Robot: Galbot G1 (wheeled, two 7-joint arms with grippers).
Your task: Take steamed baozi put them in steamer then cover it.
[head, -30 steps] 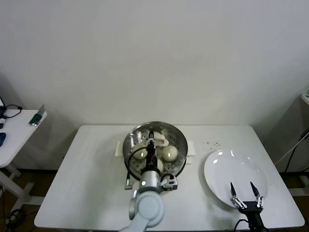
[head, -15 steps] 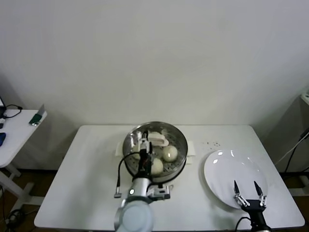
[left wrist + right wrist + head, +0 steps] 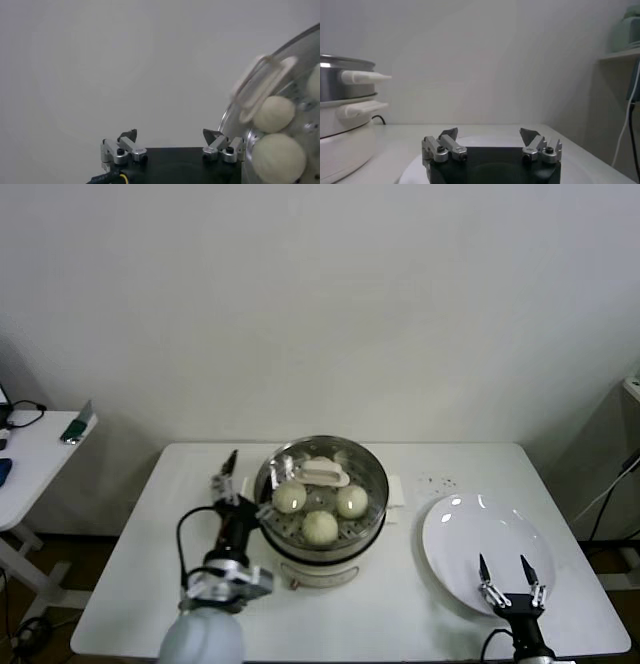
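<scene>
Four steamed baozi (image 3: 319, 526) sit in the steamer (image 3: 322, 484), the cover (image 3: 320, 472) inside it. Left end effector (image 3: 231, 474) gapes empty alongside; right end effector (image 3: 508, 576), spread, hovers over the plate (image 3: 480, 529). Regrasping risks crushing buns.

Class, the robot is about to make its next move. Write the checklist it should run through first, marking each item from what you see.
1. Left gripper open, beside the pot and clear of it: ok.
2. Round clear glass lid with cream-white handle on the shiny stainless-steel steamer: not ok, it lies inside.
3. All four cream-white dough buns inside: ok, one is partly hidden by the handle.
4. Flat white round plate bare of buns: ok.
5. Right gripper open, over the plate's near edge: ok.
</scene>
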